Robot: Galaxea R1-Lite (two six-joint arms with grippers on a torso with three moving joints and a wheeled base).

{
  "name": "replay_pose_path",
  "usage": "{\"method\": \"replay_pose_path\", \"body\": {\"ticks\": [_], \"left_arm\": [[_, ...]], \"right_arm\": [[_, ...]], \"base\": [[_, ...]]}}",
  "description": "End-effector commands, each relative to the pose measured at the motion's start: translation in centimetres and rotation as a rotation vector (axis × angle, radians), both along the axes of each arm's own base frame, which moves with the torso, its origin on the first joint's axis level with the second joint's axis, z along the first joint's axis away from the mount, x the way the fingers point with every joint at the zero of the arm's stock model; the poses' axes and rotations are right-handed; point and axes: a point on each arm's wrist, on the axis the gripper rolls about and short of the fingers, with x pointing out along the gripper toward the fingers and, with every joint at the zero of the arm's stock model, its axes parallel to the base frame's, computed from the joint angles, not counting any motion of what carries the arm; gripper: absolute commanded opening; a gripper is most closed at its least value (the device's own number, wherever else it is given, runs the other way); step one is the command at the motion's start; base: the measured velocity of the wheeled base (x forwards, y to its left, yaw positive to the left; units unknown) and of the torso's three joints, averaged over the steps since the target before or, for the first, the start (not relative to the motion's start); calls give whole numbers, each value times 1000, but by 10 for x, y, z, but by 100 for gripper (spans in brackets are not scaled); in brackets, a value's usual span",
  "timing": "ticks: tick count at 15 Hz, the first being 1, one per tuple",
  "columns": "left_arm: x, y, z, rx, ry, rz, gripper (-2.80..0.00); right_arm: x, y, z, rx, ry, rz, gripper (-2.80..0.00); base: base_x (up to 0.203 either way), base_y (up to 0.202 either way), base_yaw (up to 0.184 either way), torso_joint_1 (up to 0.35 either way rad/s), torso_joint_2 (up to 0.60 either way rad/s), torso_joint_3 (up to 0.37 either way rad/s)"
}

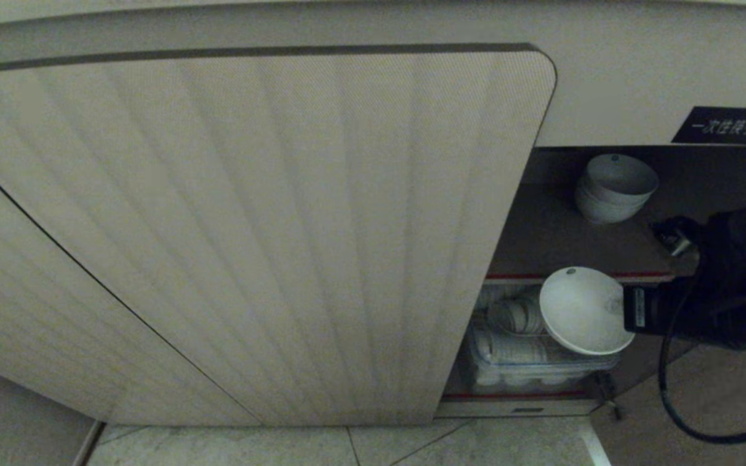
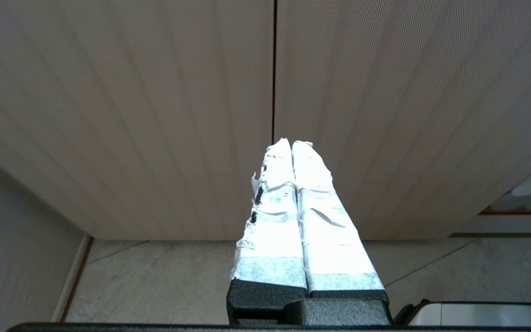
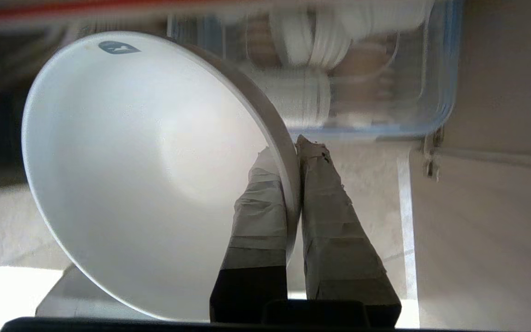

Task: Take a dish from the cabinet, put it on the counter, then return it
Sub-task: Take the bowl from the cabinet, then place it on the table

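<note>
The dish (image 1: 581,309), a small white bowl, hangs tilted on its side just in front of the open cabinet (image 1: 580,239), level with the red-edged shelf's front. My right gripper (image 1: 625,314) is shut on its rim from the right. In the right wrist view the dish (image 3: 145,170) fills the left side, and the right gripper (image 3: 292,150) pinches the rim with one taped finger inside the bowl and one outside. My left gripper (image 2: 292,144) is shut on nothing and faces the ribbed doors. The counter is out of view.
A stack of white bowls (image 1: 611,189) sits on the brown shelf, below a black label (image 1: 726,125). A clear bin of white dishes (image 1: 528,359) fills the lower compartment. The closed ribbed doors span the left. Tiled floor (image 1: 412,446) lies below.
</note>
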Motion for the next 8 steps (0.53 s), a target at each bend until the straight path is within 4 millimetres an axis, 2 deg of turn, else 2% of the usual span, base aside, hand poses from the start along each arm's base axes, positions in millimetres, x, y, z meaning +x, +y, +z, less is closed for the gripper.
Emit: {"method": "replay_pose_path", "body": {"ticks": [1, 8], "left_arm": [[0, 0, 0, 0, 0, -1, -280], [0, 0, 0, 0, 0, 1, -280]], "right_arm": [[-16, 2, 0, 3, -6, 19, -280], [-61, 5, -8, -1, 37, 74, -280]], "base": [[0, 0, 0, 0, 0, 0], [0, 0, 0, 0, 0, 0]]}}
